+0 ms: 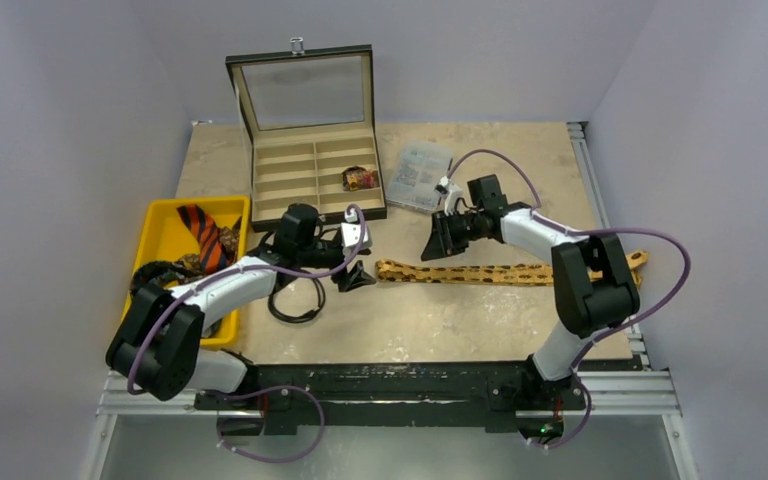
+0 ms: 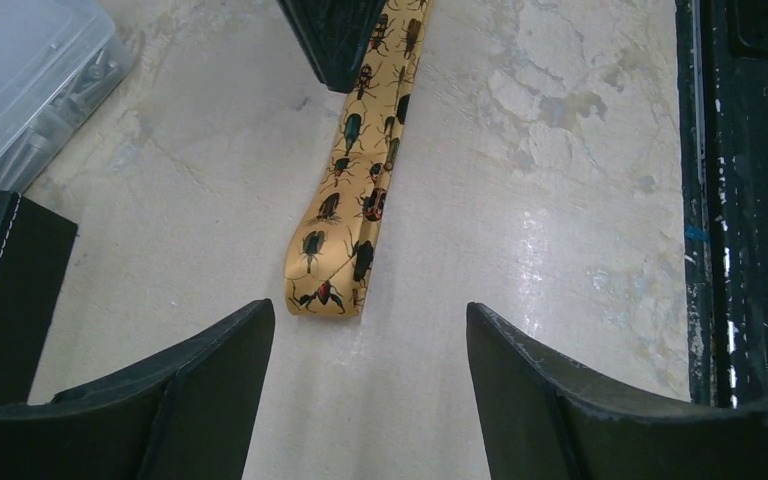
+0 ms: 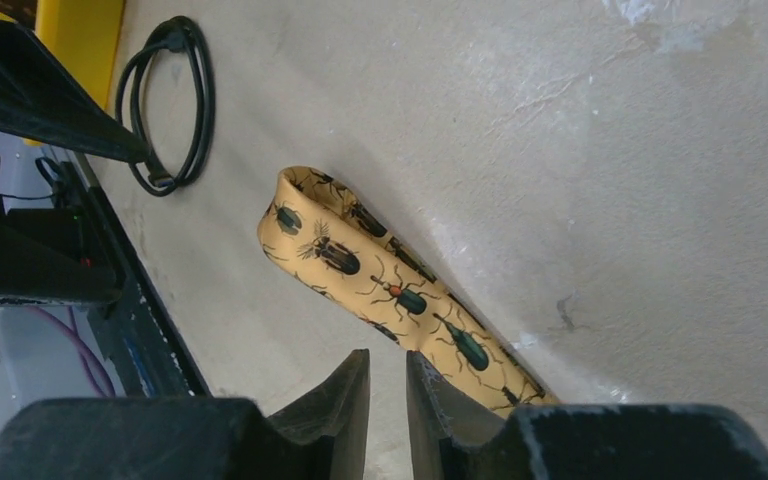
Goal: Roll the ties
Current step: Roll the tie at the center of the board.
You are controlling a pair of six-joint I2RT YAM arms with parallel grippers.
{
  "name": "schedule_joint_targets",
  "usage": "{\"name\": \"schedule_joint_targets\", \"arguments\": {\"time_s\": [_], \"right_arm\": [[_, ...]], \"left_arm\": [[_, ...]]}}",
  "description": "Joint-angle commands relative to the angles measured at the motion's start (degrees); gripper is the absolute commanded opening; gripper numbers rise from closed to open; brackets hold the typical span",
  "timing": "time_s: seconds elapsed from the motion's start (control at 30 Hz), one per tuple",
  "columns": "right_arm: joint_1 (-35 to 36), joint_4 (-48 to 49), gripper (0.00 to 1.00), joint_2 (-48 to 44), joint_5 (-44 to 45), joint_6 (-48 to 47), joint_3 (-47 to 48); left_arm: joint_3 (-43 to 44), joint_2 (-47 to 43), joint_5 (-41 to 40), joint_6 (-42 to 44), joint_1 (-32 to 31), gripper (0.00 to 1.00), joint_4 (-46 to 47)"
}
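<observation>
A tan-gold tie (image 1: 500, 272) with dark beetle spots lies flat across the table, running left to right. Its left end is folded back on itself, as the left wrist view (image 2: 332, 270) and the right wrist view (image 3: 360, 265) show. My left gripper (image 1: 356, 276) is open and empty, its jaws wide apart just short of that folded end (image 2: 370, 312). My right gripper (image 1: 438, 242) hovers over the tie further right, its jaws nearly together with nothing between them (image 3: 388, 360). An orange tie with black stripes (image 1: 203, 232) lies in the yellow bin (image 1: 165, 215) with other dark ties.
An open compartment case (image 1: 315, 175) at the back holds one rolled tie (image 1: 360, 178). A clear plastic box (image 1: 420, 175) lies to its right. A black cable loop (image 1: 295, 300) lies by the left arm and shows in the right wrist view (image 3: 175, 100).
</observation>
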Motion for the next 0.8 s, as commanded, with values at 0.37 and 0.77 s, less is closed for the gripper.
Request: {"name": "schedule_joint_targets", "arguments": {"time_s": [0.37,0.77], "right_arm": [[2.9,-0.9,0.23,-0.7,-3.3,-1.6,3.0],[7.0,3.6,0.2,6.7,-4.0,2.5,5.5]], "left_arm": [[-1.7,10.3,0.8,2.5,-0.7,0.71,16.0],[1.9,16.6,2.9,2.2,-1.1,0.56,15.9]]}}
